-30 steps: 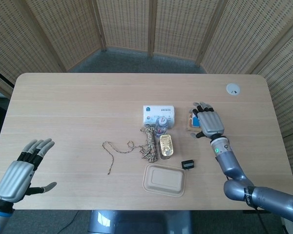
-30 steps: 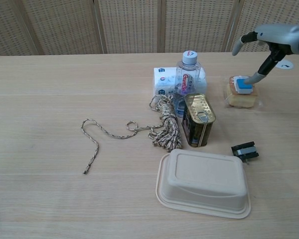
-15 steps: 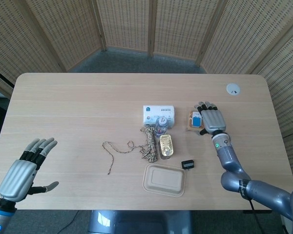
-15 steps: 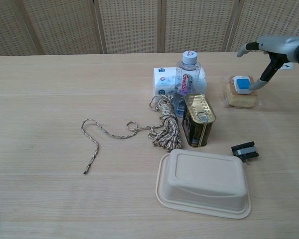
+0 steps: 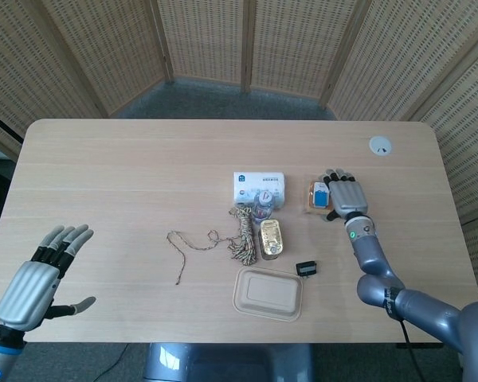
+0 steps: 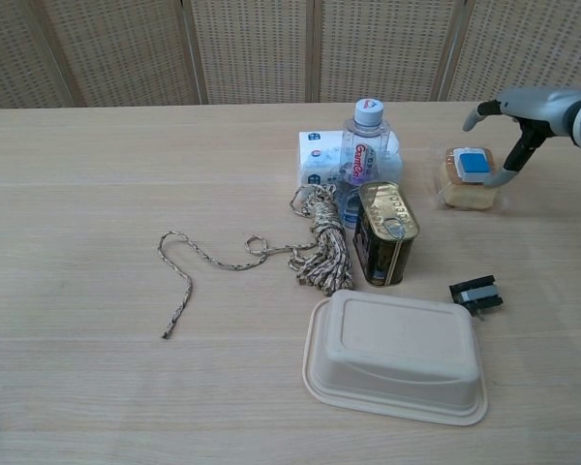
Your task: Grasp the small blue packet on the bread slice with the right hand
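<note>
We've got our right hand (image 5: 344, 194) just right of the bread slice (image 6: 468, 188), fingers spread, grasping nothing; small blue packet (image 6: 474, 162) sits on top of the slice

the right hand (image 5: 342, 193) is extended forward, palm down, fingers (image 6: 511, 163) spread. the left hand (image 5: 37, 280) hovers open, fingers apart

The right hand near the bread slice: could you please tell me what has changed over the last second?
The right hand has come down and moved toward the table's right edge; its fingertip, in the air near the small blue packet a second ago, is now beside the plastic-wrapped bread slice. It holds nothing. The packet still lies on the bread; the open left hand and other items stayed put.
</note>
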`<action>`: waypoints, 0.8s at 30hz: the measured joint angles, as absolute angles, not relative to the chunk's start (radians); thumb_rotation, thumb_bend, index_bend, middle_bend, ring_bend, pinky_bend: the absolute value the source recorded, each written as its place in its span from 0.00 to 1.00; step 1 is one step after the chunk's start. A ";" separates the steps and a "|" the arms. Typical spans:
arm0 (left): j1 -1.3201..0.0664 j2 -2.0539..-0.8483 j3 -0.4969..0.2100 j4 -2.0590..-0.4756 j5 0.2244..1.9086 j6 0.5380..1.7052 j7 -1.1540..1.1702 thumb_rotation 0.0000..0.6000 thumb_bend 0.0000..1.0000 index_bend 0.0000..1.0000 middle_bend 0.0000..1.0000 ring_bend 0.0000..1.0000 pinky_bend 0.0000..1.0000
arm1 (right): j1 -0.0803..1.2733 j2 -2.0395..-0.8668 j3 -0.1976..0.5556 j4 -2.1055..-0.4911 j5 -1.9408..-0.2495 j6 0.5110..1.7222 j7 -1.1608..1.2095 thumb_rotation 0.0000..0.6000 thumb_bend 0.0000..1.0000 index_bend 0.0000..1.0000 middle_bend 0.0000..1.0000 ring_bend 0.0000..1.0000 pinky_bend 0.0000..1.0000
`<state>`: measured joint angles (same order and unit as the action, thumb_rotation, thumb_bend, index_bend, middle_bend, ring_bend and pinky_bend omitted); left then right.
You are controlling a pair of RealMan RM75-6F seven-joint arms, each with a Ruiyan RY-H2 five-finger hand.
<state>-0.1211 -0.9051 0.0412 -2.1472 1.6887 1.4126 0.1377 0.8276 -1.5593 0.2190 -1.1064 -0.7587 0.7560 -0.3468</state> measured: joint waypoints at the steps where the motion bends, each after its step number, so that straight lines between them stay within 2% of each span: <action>1: -0.121 -0.904 0.041 -2.148 1.689 1.413 0.139 1.00 0.15 0.00 0.00 0.00 0.00 | 0.828 -1.562 0.219 -1.099 -0.757 0.751 -0.345 1.00 0.17 0.17 0.00 0.00 0.07; 7: -0.120 -0.903 0.042 -2.155 1.688 1.413 0.148 1.00 0.15 0.00 0.00 0.00 0.00 | 0.835 -1.583 0.219 -1.049 -0.751 0.719 -0.336 1.00 0.17 0.19 0.00 0.00 0.08; 15: -0.116 -0.901 0.043 -2.159 1.683 1.415 0.154 1.00 0.15 0.00 0.00 0.00 0.00 | 0.844 -1.602 0.223 -0.999 -0.738 0.689 -0.331 1.00 0.17 0.29 0.00 0.00 0.12; 24: -0.117 -0.907 0.042 -2.159 1.678 1.412 0.158 1.00 0.15 0.00 0.00 0.00 0.00 | 0.857 -1.610 0.227 -0.984 -0.723 0.676 -0.344 1.00 0.17 0.34 0.00 0.00 0.14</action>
<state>-0.1171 -0.9068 0.0421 -2.1590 1.6780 1.4121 0.1582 0.8566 -1.6105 0.2267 -0.9841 -0.7232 0.6757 -0.3436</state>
